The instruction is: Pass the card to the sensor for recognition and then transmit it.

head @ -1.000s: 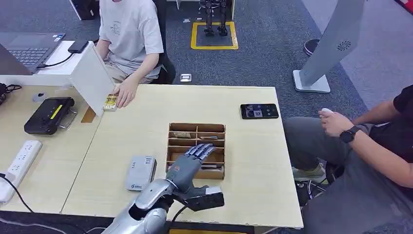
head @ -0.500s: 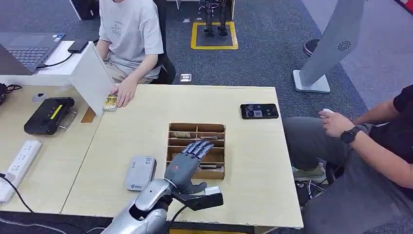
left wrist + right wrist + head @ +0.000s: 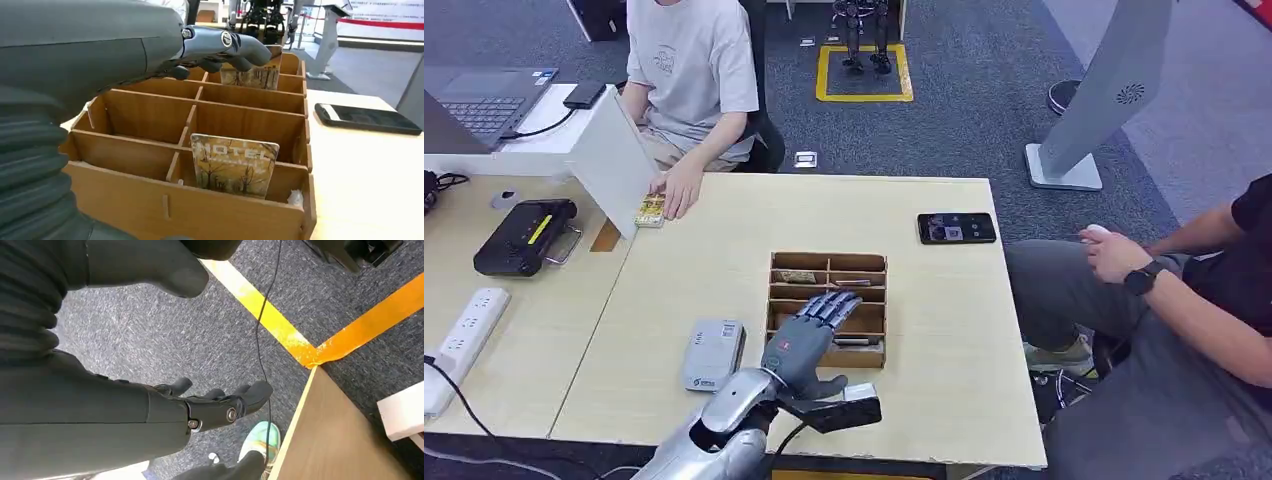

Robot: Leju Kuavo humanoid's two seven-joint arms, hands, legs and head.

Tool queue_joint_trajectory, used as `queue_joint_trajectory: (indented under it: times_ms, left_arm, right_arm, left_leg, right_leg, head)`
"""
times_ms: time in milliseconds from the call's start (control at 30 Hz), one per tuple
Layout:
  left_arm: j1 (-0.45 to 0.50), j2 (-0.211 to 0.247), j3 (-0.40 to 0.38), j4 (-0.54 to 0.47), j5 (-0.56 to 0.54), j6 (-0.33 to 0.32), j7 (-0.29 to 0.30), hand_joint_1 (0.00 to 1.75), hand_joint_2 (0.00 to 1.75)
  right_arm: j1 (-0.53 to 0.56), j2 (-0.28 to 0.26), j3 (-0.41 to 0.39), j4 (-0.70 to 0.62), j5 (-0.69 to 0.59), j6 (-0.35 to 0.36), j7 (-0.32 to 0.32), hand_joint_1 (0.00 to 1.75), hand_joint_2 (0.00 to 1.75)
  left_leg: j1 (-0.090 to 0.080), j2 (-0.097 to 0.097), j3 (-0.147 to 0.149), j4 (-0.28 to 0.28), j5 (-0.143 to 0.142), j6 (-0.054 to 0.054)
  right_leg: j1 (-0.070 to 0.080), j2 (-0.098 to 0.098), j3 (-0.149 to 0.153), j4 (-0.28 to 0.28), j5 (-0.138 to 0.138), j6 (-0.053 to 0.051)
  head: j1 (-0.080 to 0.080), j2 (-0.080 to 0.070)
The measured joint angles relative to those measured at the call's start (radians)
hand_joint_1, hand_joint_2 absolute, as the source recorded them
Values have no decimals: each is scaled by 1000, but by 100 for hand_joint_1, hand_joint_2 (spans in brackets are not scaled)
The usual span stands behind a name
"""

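Left hand (image 3: 809,335), open and empty, is holding in place over the wooden organizer (image 3: 874,268), card (image 3: 234,165) still ungrasped.

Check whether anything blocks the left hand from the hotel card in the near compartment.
Nothing visible does. The left hand hovers open above the wooden organizer; the hotel card leans in its open-topped near compartment, uncovered.

Even, bright overhead light with soft shadows; head view sharp; wrist views slightly blurred close up, edges mildly distorted.
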Motion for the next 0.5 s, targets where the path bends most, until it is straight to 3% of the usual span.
queue_joint_trajectory:
  times_ms: [500]
  left_arm:
    - [-1,-7,0,16,0,0,-5,0,175]
  right_arm:
    - [-1,-5,24,0,-23,0,5,0,175]
  left_leg:
    - [0,0,0,0,0,0]
  right_leg:
    - [0,0,0,0,0,0]
  head:
    - [0,0]
